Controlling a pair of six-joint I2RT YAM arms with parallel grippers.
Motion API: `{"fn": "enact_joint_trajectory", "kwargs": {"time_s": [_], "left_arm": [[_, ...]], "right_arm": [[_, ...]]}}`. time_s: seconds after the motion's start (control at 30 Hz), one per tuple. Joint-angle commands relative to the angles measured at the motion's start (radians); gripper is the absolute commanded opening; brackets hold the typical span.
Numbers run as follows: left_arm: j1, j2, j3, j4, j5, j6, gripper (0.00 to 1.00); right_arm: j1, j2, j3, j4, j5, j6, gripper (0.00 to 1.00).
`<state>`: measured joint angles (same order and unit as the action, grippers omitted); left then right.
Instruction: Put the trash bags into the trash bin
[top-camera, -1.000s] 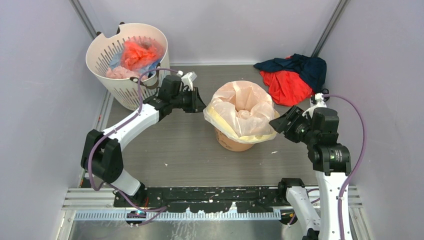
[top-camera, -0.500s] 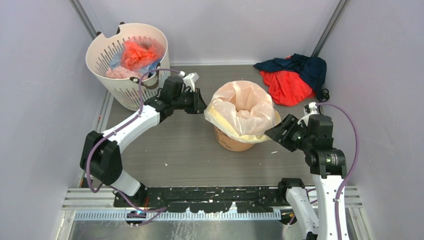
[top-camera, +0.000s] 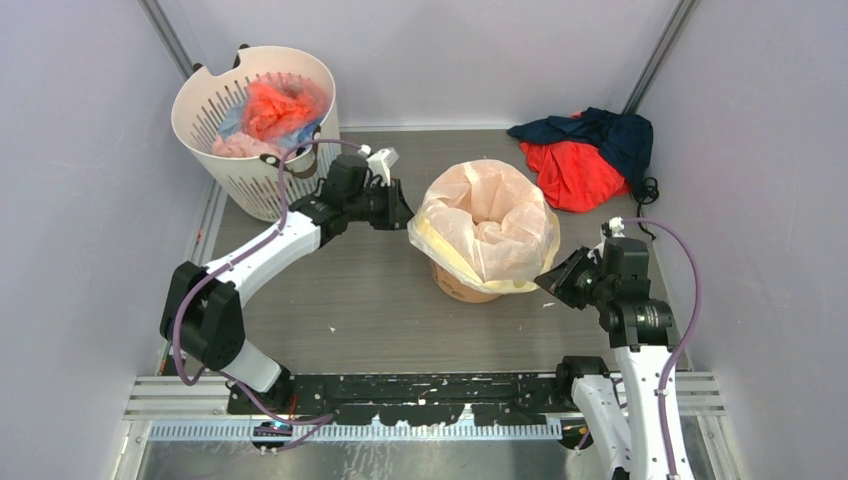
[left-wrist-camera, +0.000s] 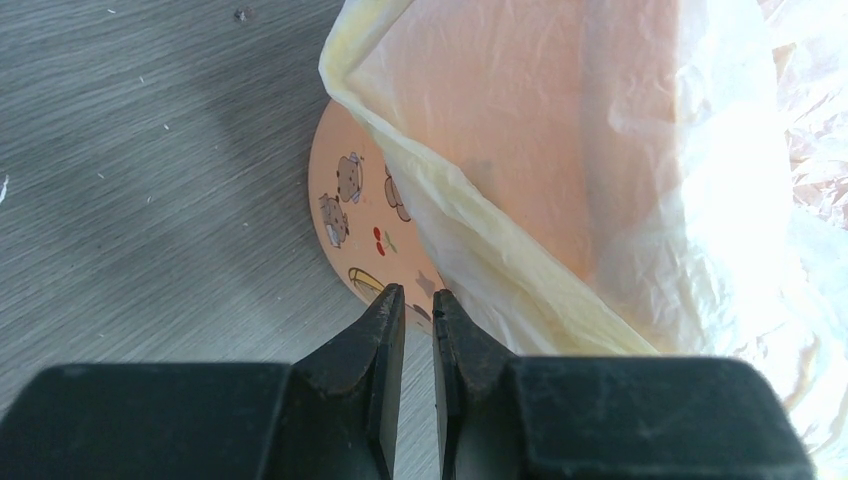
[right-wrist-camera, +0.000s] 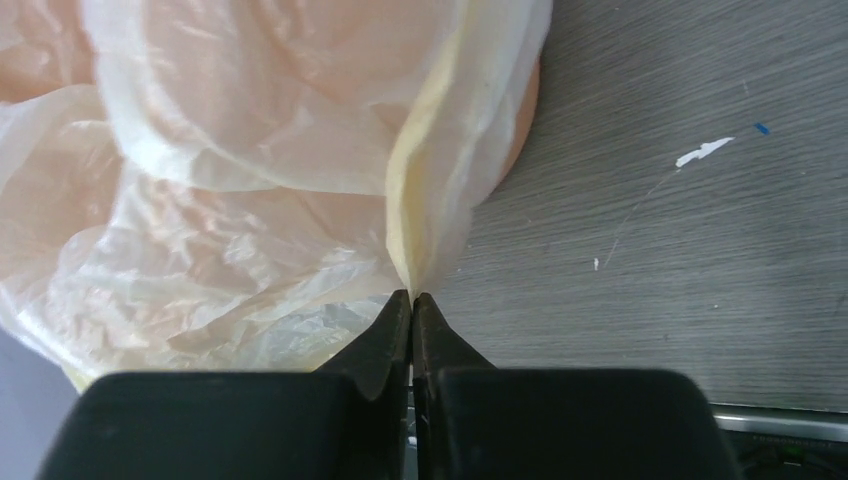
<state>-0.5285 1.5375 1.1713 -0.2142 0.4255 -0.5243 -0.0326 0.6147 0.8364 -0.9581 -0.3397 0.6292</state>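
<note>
The trash bag (top-camera: 487, 225), thin pale-yellow film, lines the orange trash bin (top-camera: 465, 288) at mid-table, and its rim is folded down over the outside. My right gripper (top-camera: 545, 283) is at the bin's right near side. In the right wrist view it (right-wrist-camera: 412, 295) is shut on a hanging fold of the bag (right-wrist-camera: 430, 200). My left gripper (top-camera: 405, 215) hovers at the bin's left side. In the left wrist view its jaws (left-wrist-camera: 413, 292) stand a narrow slit apart with nothing between them, just short of the printed bin wall (left-wrist-camera: 345, 190) and the bag's edge (left-wrist-camera: 470, 250).
A white slotted basket (top-camera: 240, 175) at the back left holds red, pink and blue plastic bundles (top-camera: 275, 105). A red and navy cloth heap (top-camera: 585, 150) lies at the back right. Grey walls close in both sides, and a metal rail (top-camera: 400, 385) runs along the near edge.
My right gripper has moved nearer and left to the bag's lower right edge and closed on a fold of it. The left arm has barely moved.
</note>
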Motion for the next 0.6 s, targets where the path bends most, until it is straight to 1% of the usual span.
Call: {"fn": "enact_joint_trajectory", "kwargs": {"time_s": [0.0, 0.1, 0.2, 0.33, 0.57], "left_arm": [[-0.004, -0.064, -0.009, 0.029, -0.014, 0.002, 0.18], [-0.004, -0.091, -0.024, 0.011, -0.028, 0.003, 0.18], [-0.004, -0.125, -0.046, -0.007, -0.039, 0.003, 0.18], [-0.002, -0.179, -0.061, -0.065, -0.066, 0.009, 0.18], [0.003, -0.277, -0.077, -0.100, -0.043, -0.029, 0.21]], "right_arm": [[0.003, 0.004, -0.045, 0.093, 0.078, 0.023, 0.04], [0.007, 0.018, -0.079, 0.155, 0.118, 0.059, 0.01], [0.013, 0.039, -0.124, 0.209, 0.153, 0.076, 0.01], [0.017, 0.078, -0.187, 0.268, 0.162, 0.077, 0.01], [0.029, 0.096, -0.193, 0.284, 0.197, 0.069, 0.01]]}}
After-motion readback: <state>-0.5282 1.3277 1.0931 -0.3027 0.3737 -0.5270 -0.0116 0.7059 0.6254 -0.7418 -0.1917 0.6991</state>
